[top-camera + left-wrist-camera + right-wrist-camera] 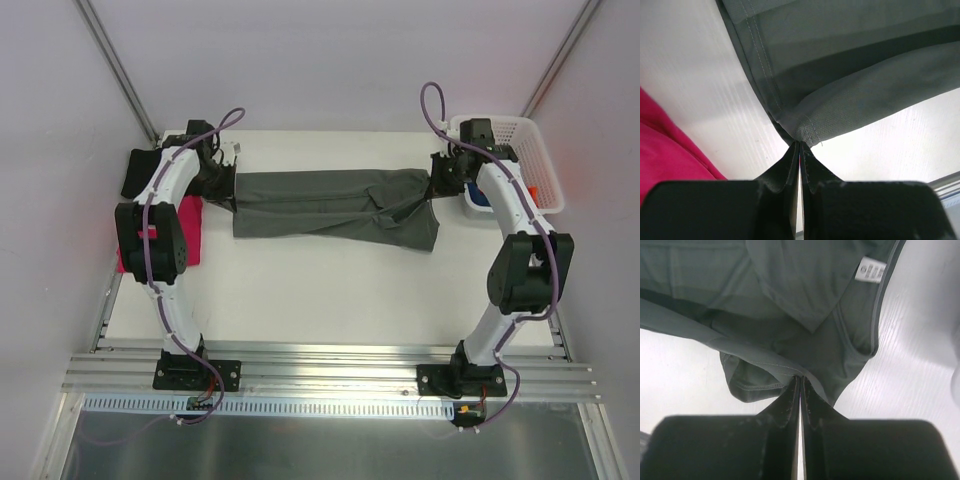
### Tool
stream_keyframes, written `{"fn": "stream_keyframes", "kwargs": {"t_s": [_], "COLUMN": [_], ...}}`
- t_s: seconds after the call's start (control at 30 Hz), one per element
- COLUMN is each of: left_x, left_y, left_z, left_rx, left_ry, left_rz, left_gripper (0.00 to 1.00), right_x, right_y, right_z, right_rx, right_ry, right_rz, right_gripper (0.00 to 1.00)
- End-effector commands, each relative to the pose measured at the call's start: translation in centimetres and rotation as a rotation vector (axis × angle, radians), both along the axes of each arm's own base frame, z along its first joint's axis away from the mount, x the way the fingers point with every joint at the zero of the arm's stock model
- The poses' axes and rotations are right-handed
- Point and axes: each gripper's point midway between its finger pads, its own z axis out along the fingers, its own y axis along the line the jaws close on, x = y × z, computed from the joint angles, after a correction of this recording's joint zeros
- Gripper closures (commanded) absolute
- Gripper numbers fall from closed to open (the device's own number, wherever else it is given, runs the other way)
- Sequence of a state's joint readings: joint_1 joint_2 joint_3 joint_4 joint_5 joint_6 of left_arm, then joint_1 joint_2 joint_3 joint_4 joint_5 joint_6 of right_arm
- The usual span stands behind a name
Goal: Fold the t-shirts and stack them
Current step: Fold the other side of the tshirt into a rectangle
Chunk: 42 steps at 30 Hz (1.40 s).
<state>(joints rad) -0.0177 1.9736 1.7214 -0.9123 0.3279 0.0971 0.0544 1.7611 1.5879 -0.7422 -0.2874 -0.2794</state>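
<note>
A dark grey t-shirt (335, 208) is stretched left to right across the back of the table, folded lengthwise into a long strip. My left gripper (228, 190) is shut on its left end, pinching a hemmed corner (802, 135) at the fingertips. My right gripper (437, 180) is shut on the right end, gripping a fold near the sleeve (790, 370). A pale neck label (870, 270) shows in the right wrist view. A magenta t-shirt (188, 230) lies folded at the table's left edge. A black t-shirt (140, 172) lies behind it.
A white lattice basket (530, 150) stands at the back right, with blue cloth (480, 200) and a bit of orange cloth (533, 192) inside. White walls close in at the back and both sides. An aluminium rail (330, 365) runs along the near edge.
</note>
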Motion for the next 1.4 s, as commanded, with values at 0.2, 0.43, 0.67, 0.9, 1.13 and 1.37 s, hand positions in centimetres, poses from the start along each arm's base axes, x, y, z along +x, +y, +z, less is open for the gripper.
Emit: {"fn": "stream_keyframes", "kwargs": {"t_s": [0.2, 0.43, 0.67, 0.9, 1.13, 1.37], "left_x": [3.9, 8.0, 10.4, 11.0, 10.8, 6.6], "left_y": [1.1, 1.6, 2.1, 3.1, 2.8, -0.3], "left_z": [1.2, 0.5, -2.2, -2.1, 3.5, 3.6], "left_rx": [0.037, 0.069, 0.109, 0.189, 0.172, 0.061], "left_ry": [-0.073, -0.123, -0.112, -0.13, -0.242, -0.167], "left_rz": [-0.002, -0.014, -0.006, 0.055, 0.078, 0.011], "left_gripper": [1.0, 1.0, 1.0, 0.38, 0.26, 0.28], "right_x": [6.5, 10.6, 13.0, 13.5, 10.9, 4.9], "right_y": [-0.7, -0.1, 1.2, 1.5, -1.2, -2.3], "right_z": [2.1, 0.6, -4.7, -6.5, -2.4, -2.3], "right_rx": [-0.059, -0.088, -0.129, -0.228, -0.227, -0.16], "right_ry": [-0.112, -0.124, -0.067, -0.059, -0.085, 0.021], "right_rz": [0.034, 0.061, 0.089, 0.078, 0.013, 0.009], "right_gripper": [0.99, 0.99, 1.0, 0.41, 0.38, 0.39]}}
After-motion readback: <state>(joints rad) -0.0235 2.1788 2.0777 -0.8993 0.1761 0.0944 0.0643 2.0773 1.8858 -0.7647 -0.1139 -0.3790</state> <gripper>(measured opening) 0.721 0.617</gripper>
